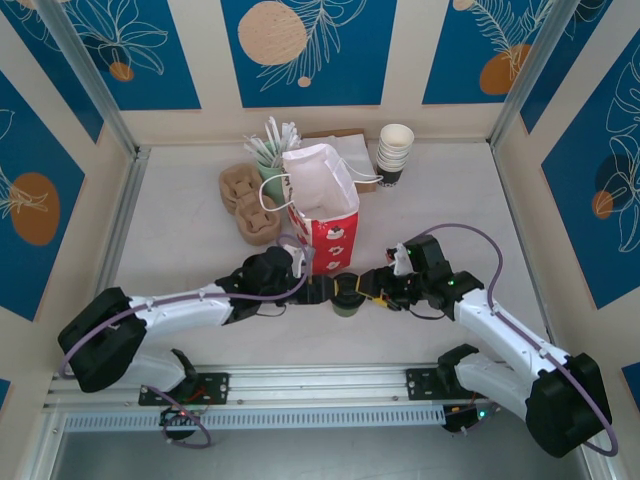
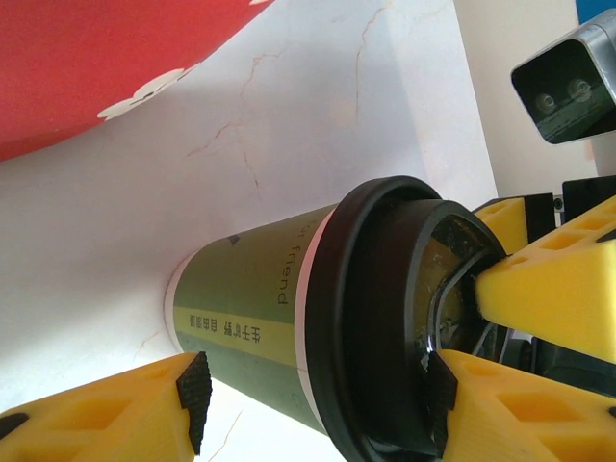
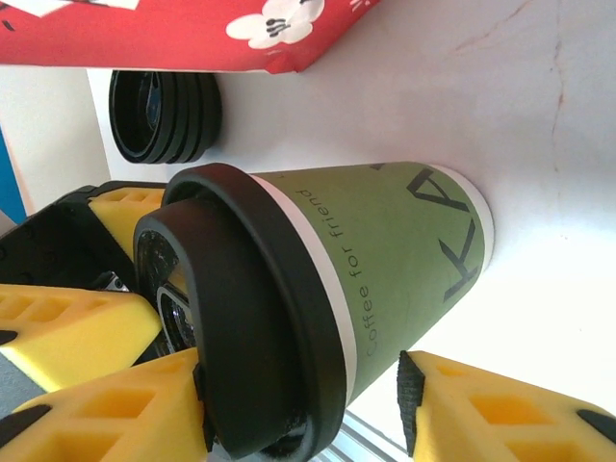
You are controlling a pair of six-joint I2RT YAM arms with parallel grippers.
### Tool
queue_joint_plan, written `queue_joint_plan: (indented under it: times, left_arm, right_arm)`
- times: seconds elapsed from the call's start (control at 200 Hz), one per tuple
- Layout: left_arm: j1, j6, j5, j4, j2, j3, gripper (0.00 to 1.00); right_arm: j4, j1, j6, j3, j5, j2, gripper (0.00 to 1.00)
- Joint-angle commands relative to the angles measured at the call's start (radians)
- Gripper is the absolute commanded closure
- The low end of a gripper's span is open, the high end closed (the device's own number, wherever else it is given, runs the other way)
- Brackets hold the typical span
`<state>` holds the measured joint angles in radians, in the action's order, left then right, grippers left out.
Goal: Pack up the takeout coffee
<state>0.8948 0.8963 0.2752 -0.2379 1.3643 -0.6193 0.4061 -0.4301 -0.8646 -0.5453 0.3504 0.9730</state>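
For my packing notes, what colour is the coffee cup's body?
Olive green with dark lettering on the takeout coffee; right wrist view.

"Coffee for friend" on cup (image 3: 385, 260)

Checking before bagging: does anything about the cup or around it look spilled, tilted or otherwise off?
No spill or damage: the cup stands upright, lid seated evenly. One oddity: the left gripper and right gripper both crowd its lid from opposite sides, jaws open, neither clamping it.
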Motion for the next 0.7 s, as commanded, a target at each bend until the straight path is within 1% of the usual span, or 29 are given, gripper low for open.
queue_joint_plan:
  times: [0.0,0.355,0.5,0.69]
  left_arm:
    - [0.01,-0.036,-0.036,0.154,-0.011,-0.011,0.39]
    - [0.01,-0.054,-0.034,0.19,-0.048,-0.063,0.39]
    - [0.01,-0.074,-0.062,0.264,-0.121,-0.08,0.38]
    - [0.009,-0.108,-0.13,0.399,-0.26,-0.089,0.36]
  right_arm:
    - [0.087,0.002,-0.01,-0.03,-0.016,0.006,0.46]
    - [0.074,0.004,-0.011,-0.056,-0.032,0.02,0.44]
    - [0.052,0.007,0.008,-0.064,-0.031,0.052,0.43]
    - [-0.009,0.006,0.029,-0.061,0.015,0.09,0.42]
